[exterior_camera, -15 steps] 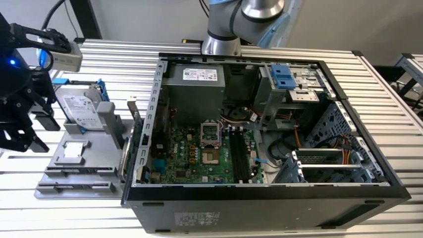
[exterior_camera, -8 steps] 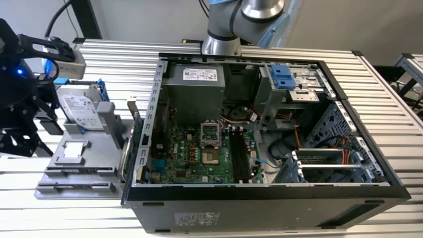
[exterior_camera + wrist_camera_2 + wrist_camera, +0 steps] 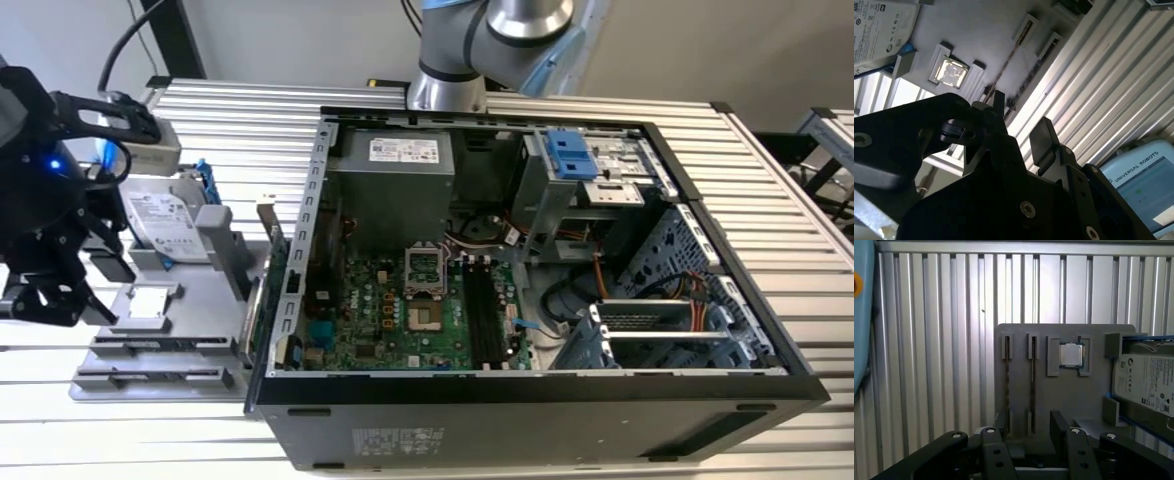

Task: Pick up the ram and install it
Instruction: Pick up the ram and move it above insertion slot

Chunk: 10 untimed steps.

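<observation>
Hanging over the matte grey tray (image 3: 1064, 400), your gripper (image 3: 1029, 421) has its two flat black fingers (image 3: 1059, 427) spread with nothing between them. The ram (image 3: 1032, 382) stands on edge in that tray, clear of the fingertips. It reads as a thin dark strip caught between small notched posts. Beside it you see a square, shiny chip (image 3: 1071, 355) in its frame, then a silver hard drive (image 3: 1146, 385) with a pale label. Under the tray runs the ribbed aluminium table (image 3: 929, 365), and the open black computer case (image 3: 534, 400) lies on the exterior view's right.
</observation>
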Tool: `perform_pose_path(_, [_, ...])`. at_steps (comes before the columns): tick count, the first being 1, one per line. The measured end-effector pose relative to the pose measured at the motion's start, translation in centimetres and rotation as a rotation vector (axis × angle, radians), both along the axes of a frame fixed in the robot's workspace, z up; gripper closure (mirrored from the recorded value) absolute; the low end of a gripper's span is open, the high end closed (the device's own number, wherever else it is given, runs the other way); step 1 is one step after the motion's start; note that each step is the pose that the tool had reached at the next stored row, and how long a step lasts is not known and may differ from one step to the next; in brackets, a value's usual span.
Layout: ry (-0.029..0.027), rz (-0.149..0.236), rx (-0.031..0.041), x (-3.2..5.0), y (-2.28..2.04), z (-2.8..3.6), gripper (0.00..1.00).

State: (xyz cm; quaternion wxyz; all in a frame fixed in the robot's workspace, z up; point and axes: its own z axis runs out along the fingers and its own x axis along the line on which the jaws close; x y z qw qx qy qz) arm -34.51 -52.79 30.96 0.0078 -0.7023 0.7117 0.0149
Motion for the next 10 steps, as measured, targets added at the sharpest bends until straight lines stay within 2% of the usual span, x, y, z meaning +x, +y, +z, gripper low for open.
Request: perform_pose_path(10, [0.0,0.0,0.0001,0.0,-0.15,-1.83,0.0])
